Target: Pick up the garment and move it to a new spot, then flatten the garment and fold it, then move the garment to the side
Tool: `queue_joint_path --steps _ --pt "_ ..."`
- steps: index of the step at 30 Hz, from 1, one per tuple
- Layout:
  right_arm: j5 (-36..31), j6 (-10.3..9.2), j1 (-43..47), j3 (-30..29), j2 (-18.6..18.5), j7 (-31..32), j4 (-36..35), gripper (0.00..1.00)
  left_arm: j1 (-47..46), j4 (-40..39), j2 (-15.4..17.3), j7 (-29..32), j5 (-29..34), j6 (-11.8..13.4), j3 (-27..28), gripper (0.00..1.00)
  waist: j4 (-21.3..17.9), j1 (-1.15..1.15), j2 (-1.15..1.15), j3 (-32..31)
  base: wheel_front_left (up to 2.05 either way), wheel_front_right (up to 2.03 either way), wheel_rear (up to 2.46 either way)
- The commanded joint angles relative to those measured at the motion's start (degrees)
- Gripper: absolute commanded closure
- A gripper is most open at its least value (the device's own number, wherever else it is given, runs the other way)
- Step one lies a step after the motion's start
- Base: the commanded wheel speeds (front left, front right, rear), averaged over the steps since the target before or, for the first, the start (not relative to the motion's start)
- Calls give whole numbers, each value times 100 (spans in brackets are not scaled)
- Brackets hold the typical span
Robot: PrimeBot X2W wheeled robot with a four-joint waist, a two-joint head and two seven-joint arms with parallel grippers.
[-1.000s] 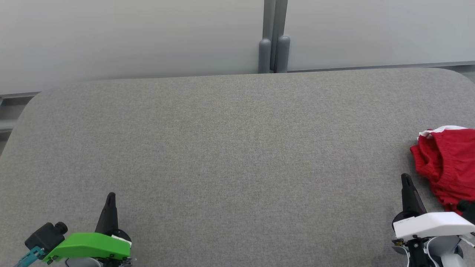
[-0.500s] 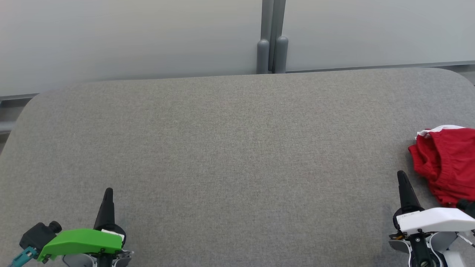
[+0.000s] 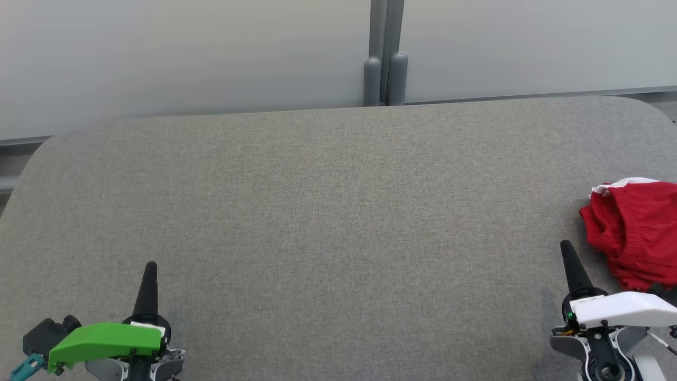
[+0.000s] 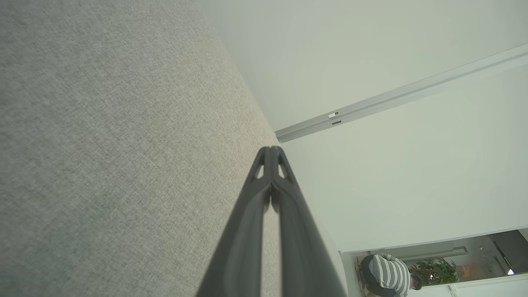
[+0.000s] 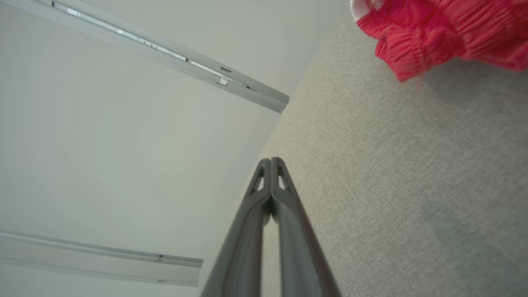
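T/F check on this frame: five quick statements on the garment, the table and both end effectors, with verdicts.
1. The red garment lies bunched up at the right side of the table. True.
2. The right end effector is shut on the garment. False: it is shut but empty, and its fingers are beside the garment, apart from it.
3. The left end effector is open. False: its fingers are pressed together, holding nothing.
4. The garment is nearer the right end effector than the left. True.
5. The garment is folded flat at the table's middle. False: it is crumpled, far to the right.
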Motion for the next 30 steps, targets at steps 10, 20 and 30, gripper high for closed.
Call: queue_joint_path --steps 10,20,30 --pt "683 4 -172 36 -47 164 19 100 -169 -98 -40 156 -533 -45 143 100 -24 0 25 -11 0 0 0" --pt "1217 4 -212 61 -54 288 56 100 -192 -129 -82 285 -965 -63 243 100 -48 0 28 -22 0 0 0" --pt "1722 3 -273 86 -61 412 91 100 -224 -162 -112 407 -1365 -76 326 100 -72 0 31 -33 0 0 0"
